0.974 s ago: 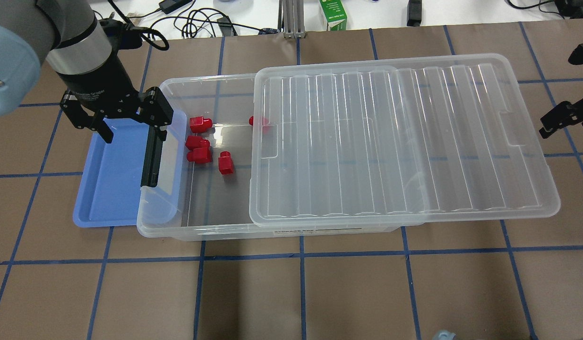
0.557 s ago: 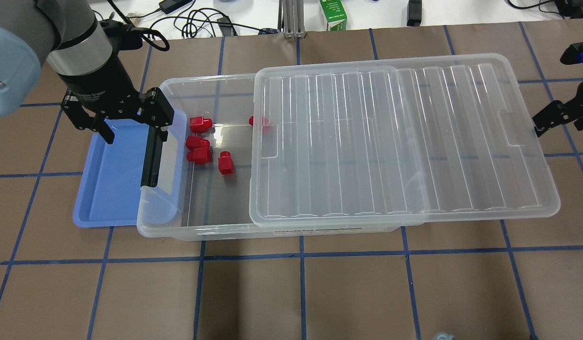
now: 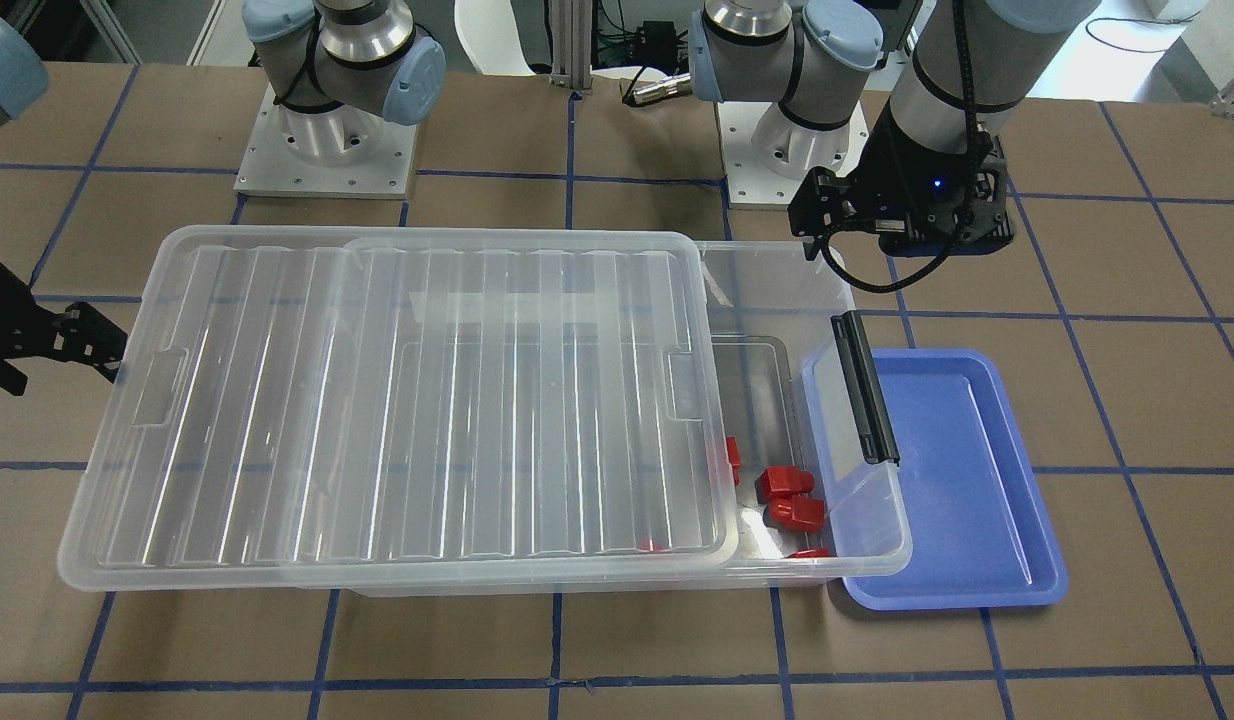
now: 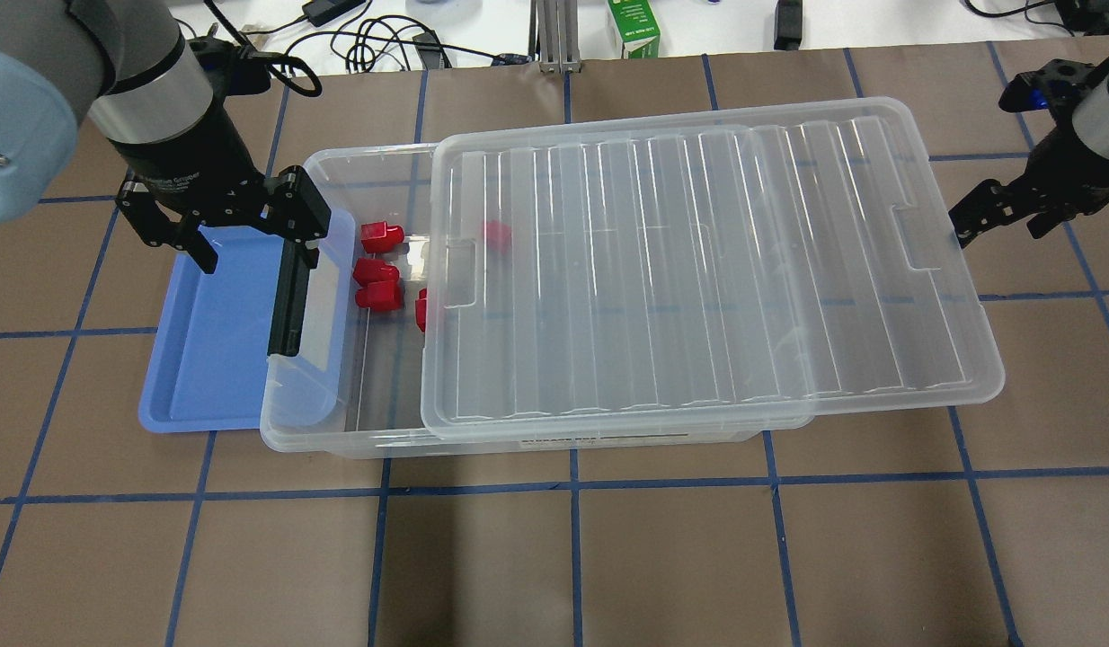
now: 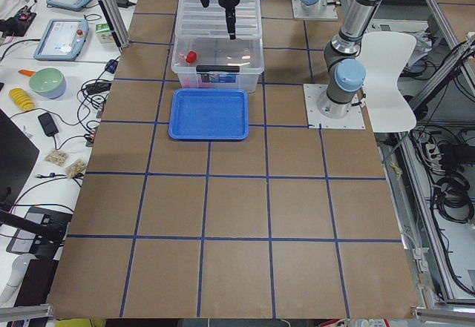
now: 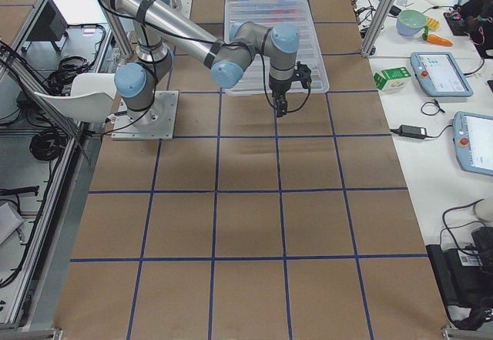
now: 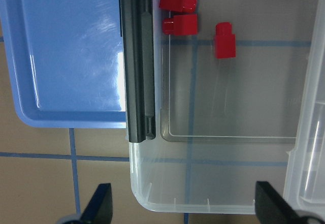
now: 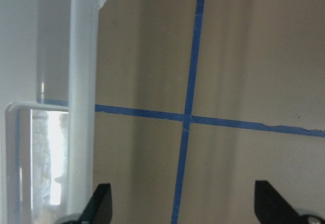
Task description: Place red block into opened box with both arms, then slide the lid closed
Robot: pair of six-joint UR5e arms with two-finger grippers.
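Note:
Several red blocks (image 4: 380, 235) lie on the floor of the clear box (image 4: 312, 422) near its black latch (image 4: 289, 301). One of them (image 4: 496, 234) shows through the ribbed lid (image 4: 698, 270). The lid covers most of the box and overhangs its right end. My left gripper (image 4: 249, 238) hangs open over the box's latch end, holding nothing; the left wrist view looks down on the latch (image 7: 137, 61) and three blocks (image 7: 225, 40). My right gripper (image 4: 1004, 225) is open, one finger against the lid's right short edge (image 8: 84, 82).
A blue tray (image 4: 204, 359) sits against the box's latch end, under part of its rim. Cables and a green carton (image 4: 634, 27) lie beyond the table's far edge. Brown table with blue tape lines surrounds the box.
The lid has slid left over the box, hiding more of the blocks. My right gripper moved left with it. The left arm has stayed still.

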